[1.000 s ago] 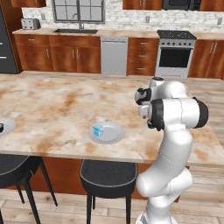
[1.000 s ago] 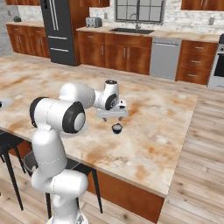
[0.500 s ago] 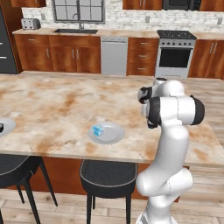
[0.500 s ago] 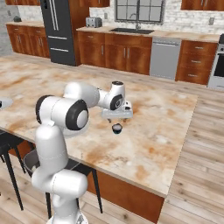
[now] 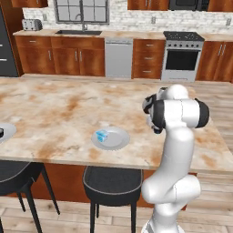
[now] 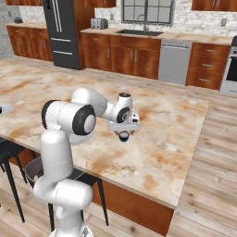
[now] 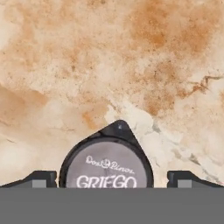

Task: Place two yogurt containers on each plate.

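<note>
A dark yogurt cup [image 7: 106, 164] with a grey lid reading "GRIEGO" stands upright on the marble counter [image 7: 131, 65], at 6 o'clock in the hand view, directly between the two dark fingers [image 7: 41, 178], which stand spread wide to either side of it with gaps left and right, gripping nothing. In the right base view the same cup [image 6: 123, 136] sits just under the gripper [image 6: 124, 131]. The cup looks small, light and fairly stiff, a plastic tub with a foil lid and a pull tab pointing to 12 o'clock in the hand view; the lid would dent or slip under pressure, so the better hold is judged to be across the round wall below the rim, at 3 and 9 o'clock, clear of the tab. Being light, it could tip or skid on the smooth stone if one finger touches first. The arm is folded forward, its forearm reaching out over the counter from the shoulder and the hand turned straight down above the cup. In the left base view a plate [image 5: 119, 139] lies at about 9 o'clock from the hand, near the counter's front edge, with the light blue boxy container [image 5: 101, 135] on its left part; a second plate [image 5: 6, 132] shows at the far left edge, well apart
</note>
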Tool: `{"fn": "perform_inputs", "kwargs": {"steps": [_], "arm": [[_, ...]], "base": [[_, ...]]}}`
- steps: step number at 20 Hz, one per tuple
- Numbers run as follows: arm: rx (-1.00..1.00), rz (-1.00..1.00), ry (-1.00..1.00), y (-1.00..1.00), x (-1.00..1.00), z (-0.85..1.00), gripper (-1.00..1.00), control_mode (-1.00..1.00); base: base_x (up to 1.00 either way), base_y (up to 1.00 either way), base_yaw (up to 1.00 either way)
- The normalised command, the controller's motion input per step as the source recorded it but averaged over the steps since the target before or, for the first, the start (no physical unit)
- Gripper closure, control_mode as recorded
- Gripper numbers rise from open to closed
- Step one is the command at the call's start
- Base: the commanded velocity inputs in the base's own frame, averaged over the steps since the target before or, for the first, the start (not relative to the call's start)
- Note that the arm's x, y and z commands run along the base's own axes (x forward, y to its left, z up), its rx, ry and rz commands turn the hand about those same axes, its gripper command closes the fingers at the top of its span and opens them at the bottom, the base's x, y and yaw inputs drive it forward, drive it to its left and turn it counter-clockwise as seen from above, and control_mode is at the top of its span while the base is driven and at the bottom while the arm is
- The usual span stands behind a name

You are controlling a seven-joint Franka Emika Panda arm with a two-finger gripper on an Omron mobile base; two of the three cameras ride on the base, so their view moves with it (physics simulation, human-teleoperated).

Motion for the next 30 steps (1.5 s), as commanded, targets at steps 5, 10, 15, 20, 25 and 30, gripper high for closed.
{"fn": "perform_inputs", "kwargs": {"steps": [5, 10, 15, 20, 25, 30], "arm": [[0.00, 0.00, 0.00, 0.00, 0.12, -0.28, -1.00, -1.00], [0.00, 0.00, 0.00, -0.13, 0.00, -0.09, -1.00, -1.00], [0.00, 0.00, 0.01, -0.11, -0.16, -0.39, -1.00, -1.00], [0.00, 0.00, 0.01, -0.04, -0.15, -0.19, -1.00, -1.00], [0.05, 0.01, 0.00, -0.13, -0.23, -0.01, -1.00, -1.00], [0.01, 0.08, -0.02, 0.00, -0.23, -0.07, -1.00, -1.00]], "base": [[0.00, 0.00, 0.00], [0.00, 0.00, 0.00], [0.00, 0.00, 0.00], [0.00, 0.00, 0.00], [0.00, 0.00, 0.00], [0.00, 0.00, 0.00]]}}
